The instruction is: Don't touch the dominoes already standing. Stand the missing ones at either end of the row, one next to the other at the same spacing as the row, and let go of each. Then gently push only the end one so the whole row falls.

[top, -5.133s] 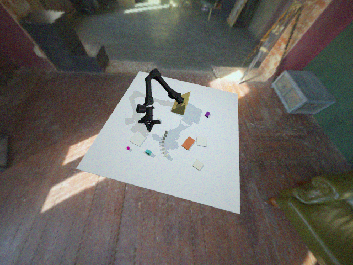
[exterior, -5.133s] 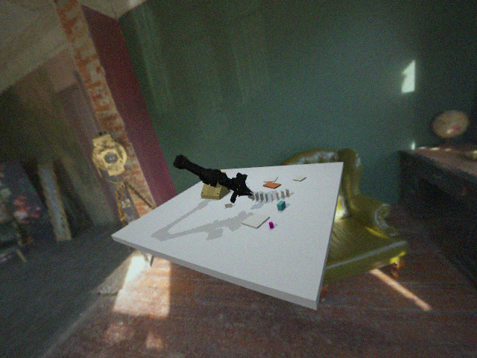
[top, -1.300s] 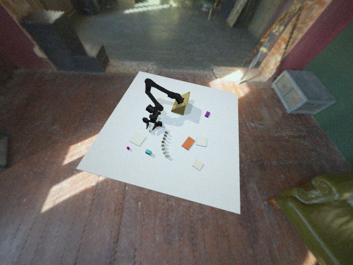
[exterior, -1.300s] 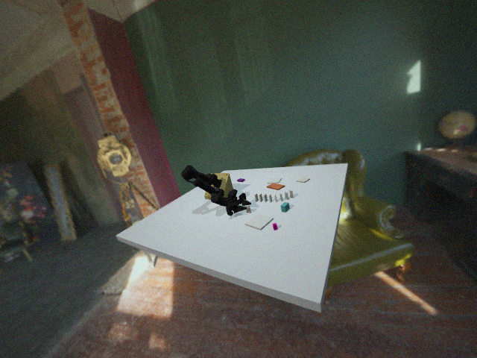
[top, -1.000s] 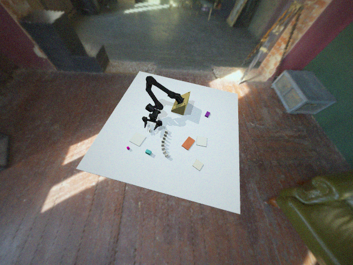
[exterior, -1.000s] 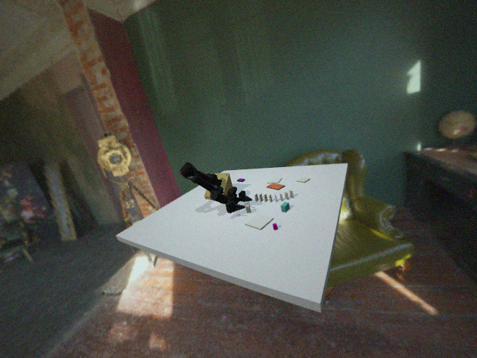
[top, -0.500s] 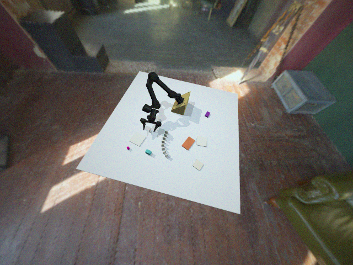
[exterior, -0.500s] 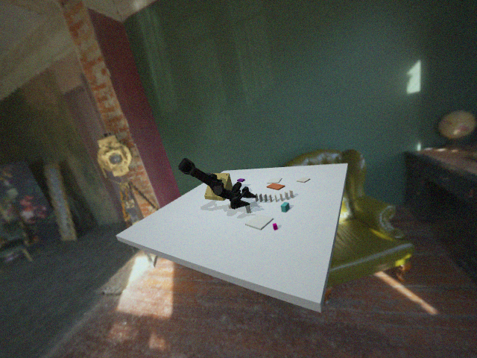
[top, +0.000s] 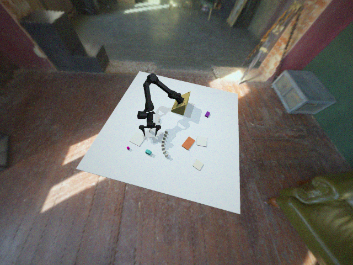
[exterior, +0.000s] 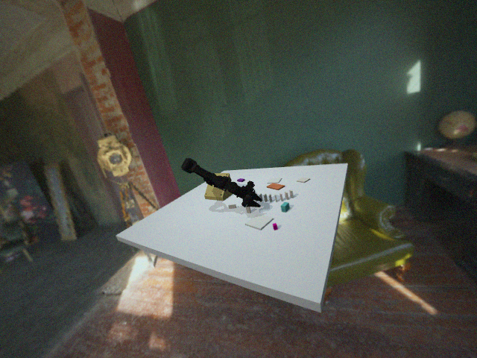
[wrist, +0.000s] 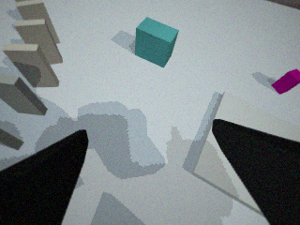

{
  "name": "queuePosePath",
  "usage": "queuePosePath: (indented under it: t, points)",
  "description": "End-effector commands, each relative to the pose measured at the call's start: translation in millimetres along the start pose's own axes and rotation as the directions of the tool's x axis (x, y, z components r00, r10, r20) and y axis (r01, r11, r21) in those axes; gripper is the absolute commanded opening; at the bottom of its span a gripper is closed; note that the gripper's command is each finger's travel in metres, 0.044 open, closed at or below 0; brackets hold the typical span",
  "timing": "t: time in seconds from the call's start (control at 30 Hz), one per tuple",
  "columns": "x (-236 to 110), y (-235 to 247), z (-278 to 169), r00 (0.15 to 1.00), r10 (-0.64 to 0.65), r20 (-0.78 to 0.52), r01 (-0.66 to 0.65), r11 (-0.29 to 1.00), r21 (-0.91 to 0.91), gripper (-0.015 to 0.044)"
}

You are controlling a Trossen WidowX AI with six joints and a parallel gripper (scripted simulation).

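A curved row of several beige dominoes (top: 162, 145) (exterior: 287, 195) (wrist: 38, 35) stands upright on the white table. My gripper (top: 150, 136) (exterior: 259, 202) (wrist: 151, 129) is open wide with nothing between its fingers. It hangs above the table beside the near-arm end of the row. One separate domino (exterior: 248, 209) stands upright under the gripper, apart from the row; in the wrist view it is out of frame. Another domino (top: 159, 120) (exterior: 232, 206) lies nearer the arm's base, seemingly flat.
A teal block (top: 148, 152) (exterior: 285, 206) (wrist: 155, 42), a magenta block (top: 128, 148) (exterior: 275, 226) (wrist: 287, 82) and a pale tile (top: 137, 139) (exterior: 258, 222) lie on the gripper's side of the row. An orange tile (top: 188, 143), two pale tiles and a purple block (top: 207, 114) lie across it.
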State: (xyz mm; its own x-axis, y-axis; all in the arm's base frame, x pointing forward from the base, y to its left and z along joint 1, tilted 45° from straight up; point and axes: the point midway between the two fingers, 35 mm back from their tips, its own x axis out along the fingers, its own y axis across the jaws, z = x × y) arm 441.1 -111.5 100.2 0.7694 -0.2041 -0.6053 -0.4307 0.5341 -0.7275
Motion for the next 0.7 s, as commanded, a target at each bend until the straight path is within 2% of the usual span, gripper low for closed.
queuePosePath:
  t: [0.0,0.2,0.47,0.67]
  points:
    - [-15,0,13,0.880,0.161,-0.448,-0.352,0.853,-0.385,0.0440]
    - [-39,-7,19,0.784,0.144,-0.604,-0.515,0.694,-0.503,0.0440]
    - [-81,-10,17,0.632,0.114,-0.766,-0.733,0.407,-0.545,0.0440]
    - [-84,-11,17,0.619,0.110,-0.777,-0.749,0.380,-0.543,0.0440]
